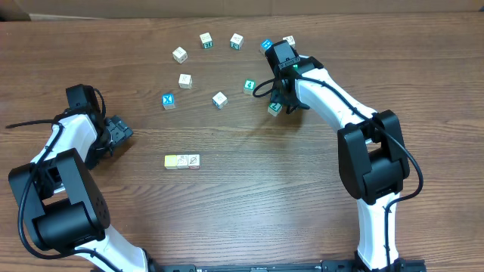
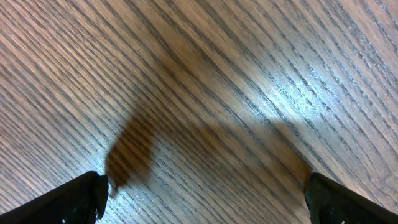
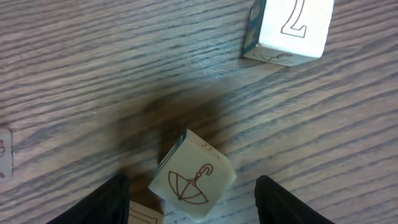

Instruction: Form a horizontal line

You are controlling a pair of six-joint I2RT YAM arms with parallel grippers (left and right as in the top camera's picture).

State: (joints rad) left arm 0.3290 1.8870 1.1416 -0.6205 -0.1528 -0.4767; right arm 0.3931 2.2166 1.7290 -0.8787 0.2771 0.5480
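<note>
Overhead, a yellow cube [image 1: 173, 161] and a white cube [image 1: 192, 160] are sitting touching at eight o'clock of the table [image 1: 249, 196], with the right gripper [image 1: 279, 103] hanging at two o'clock. In the left wrist view, the left gripper [image 2: 205, 180] is gaping wide over bare table. In the right wrist view, the jaws are standing apart, clear of an askew umbrella cube [image 3: 194, 178], which is likely light, hard and smooth, best pinched on opposite faces

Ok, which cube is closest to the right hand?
The cream cube with the umbrella drawing, lying between the right hand's fingers; the other cubes sit farther off.
</note>
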